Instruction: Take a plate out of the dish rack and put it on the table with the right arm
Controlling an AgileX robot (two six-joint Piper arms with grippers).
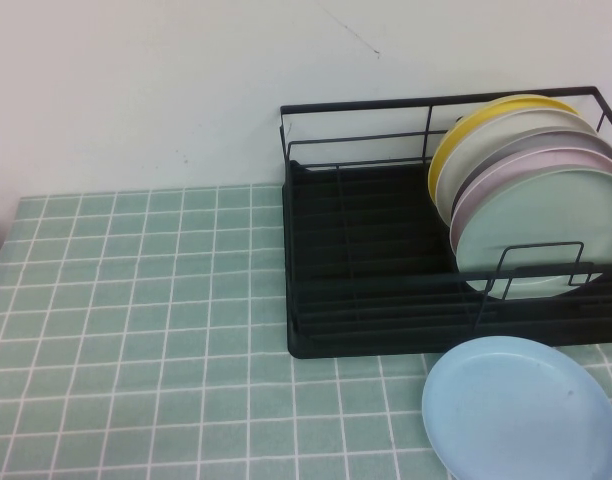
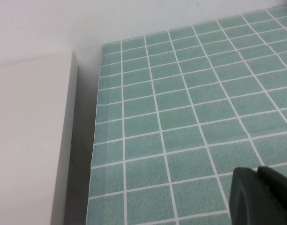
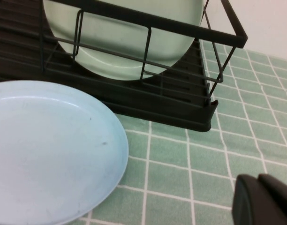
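High view: the plate lies flat on the surface, just in front of the rack near its right end, so the set-down looks done. Five more plates stand on edge in the rack's right end, leaning back one on another; the frontmost is the mint plate, propped by the wire front rail. Neither arm shows here.

Left wrist view: the left hand shows only as a dark tip over bare tiles by the surface's edge, well away from the work and probably parked; I cannot tell how open it is.

Right wrist view: the right hand hangs near the plate, apart from it and holding nothing visible; its opening cannot be told either.
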